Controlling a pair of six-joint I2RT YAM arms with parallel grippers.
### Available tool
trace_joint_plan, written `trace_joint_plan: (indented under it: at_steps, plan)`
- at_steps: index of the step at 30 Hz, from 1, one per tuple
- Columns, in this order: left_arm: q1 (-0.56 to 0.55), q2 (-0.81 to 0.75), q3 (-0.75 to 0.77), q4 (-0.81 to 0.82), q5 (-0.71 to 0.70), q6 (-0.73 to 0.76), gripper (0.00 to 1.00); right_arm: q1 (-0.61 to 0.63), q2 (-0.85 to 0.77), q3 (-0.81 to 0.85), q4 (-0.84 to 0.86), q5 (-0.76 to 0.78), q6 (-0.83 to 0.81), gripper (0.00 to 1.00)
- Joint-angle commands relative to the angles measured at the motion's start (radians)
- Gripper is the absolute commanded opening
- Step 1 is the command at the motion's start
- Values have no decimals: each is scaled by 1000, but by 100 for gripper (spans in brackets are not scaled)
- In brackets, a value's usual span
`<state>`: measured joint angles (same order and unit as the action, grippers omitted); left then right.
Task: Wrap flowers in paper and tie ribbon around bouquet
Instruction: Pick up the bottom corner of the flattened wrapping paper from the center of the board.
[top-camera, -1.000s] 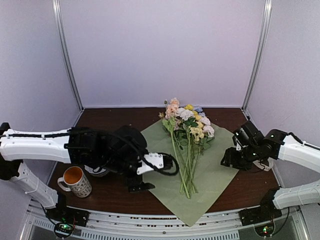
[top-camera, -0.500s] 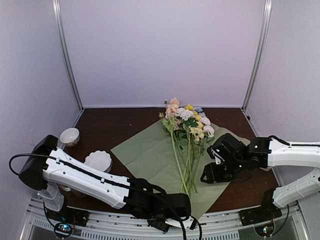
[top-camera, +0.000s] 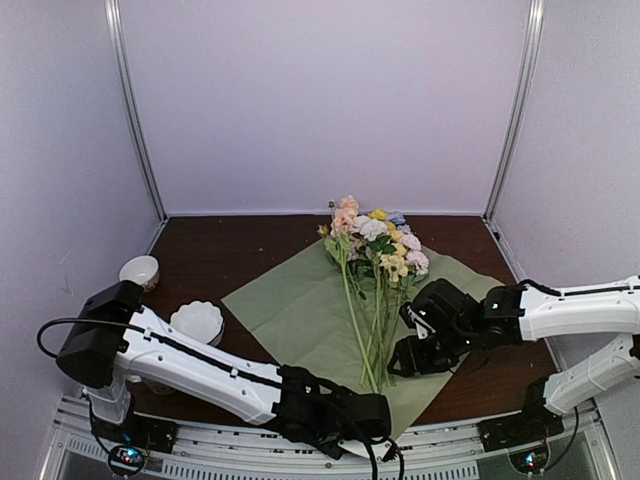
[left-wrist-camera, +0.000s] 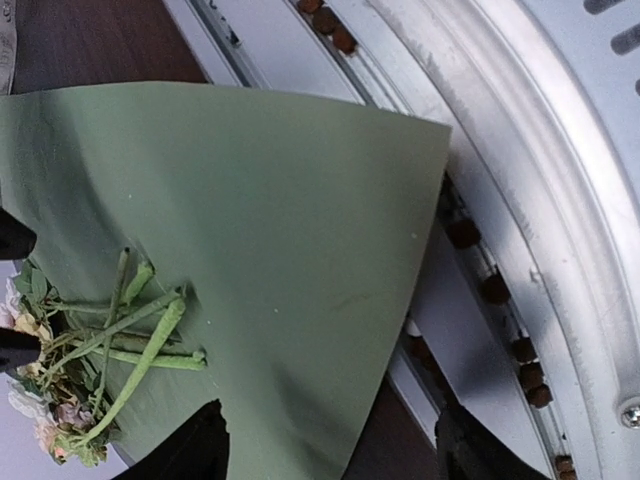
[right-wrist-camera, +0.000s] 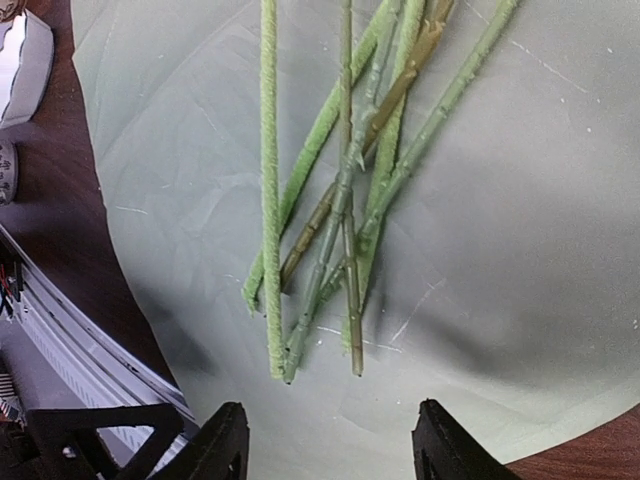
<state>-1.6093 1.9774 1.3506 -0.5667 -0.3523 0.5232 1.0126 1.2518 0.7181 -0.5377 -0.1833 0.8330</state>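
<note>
The flowers (top-camera: 374, 250) lie loose on the sage-green paper (top-camera: 300, 310), pastel heads at the far end and stems (right-wrist-camera: 340, 200) pointing toward me. My left gripper (top-camera: 360, 432) hangs at the paper's near corner. In the left wrist view it (left-wrist-camera: 330, 450) is open, one finger over the paper (left-wrist-camera: 250, 230), the other beyond its edge. My right gripper (top-camera: 408, 358) hovers right of the stems. In its own view it (right-wrist-camera: 330, 445) stands open just short of the stem ends, holding nothing. The ribbon and a wrapped bouquet are out of view.
A white scalloped bowl (top-camera: 197, 322) and a small cup (top-camera: 139, 271) sit at the left. The metal rail (left-wrist-camera: 520, 200) runs along the near table edge under the paper's corner. My left arm (top-camera: 190, 360) stretches across the front left.
My left arm has swung from the middle left of the table down to the paper's near corner. My right gripper has moved left, up to the stems.
</note>
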Motion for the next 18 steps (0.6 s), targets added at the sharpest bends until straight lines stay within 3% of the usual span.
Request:
trace_joint_plan:
  at_steps: [1,10,15,18]
  plan:
    - [32,38,22,54,-35,85,72,-18,19,45,28,3,-32,58]
    - [76,58,-1,116,3,124,68,-80,0,35,26,-9,-44,59]
    - [106,1,-13,154,57,78,46,-97,-25,15,39,-23,-43,60]
    - [131,-48,-45,211,84,60,24,-120,-16,-4,86,-66,-47,60]
